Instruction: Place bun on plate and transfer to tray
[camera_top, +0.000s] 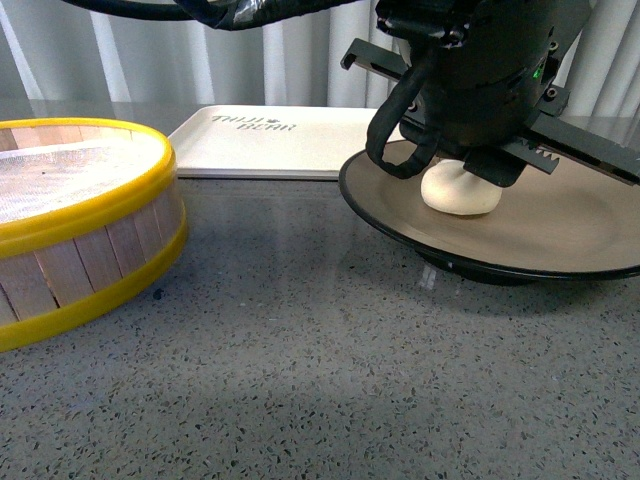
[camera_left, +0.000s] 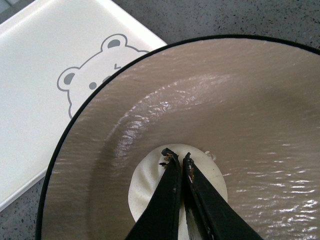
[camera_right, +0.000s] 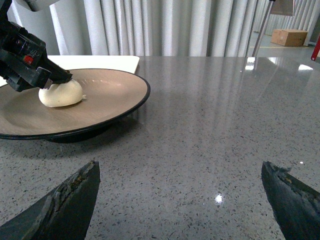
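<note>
The white bun (camera_top: 460, 190) rests on the beige inside of the black-rimmed plate (camera_top: 560, 215), right of the middle. My left gripper (camera_top: 462, 165) comes down from above, shut on the bun's top. In the left wrist view its fingertips (camera_left: 172, 160) pinch together over the bun (camera_left: 150, 185) on the plate (camera_left: 225, 100). The cream-white tray (camera_top: 270, 140) lies behind the plate, with its bear print (camera_left: 95, 75) showing. My right gripper (camera_right: 180, 170) hangs open over bare counter, beside the plate (camera_right: 110, 95) and apart from the bun (camera_right: 60, 94).
A yellow-rimmed wooden steamer basket (camera_top: 80, 230) stands at the left. The grey speckled counter (camera_top: 320, 380) spreads in front. Curtains hang behind the table, and a cardboard box (camera_right: 290, 36) sits far off.
</note>
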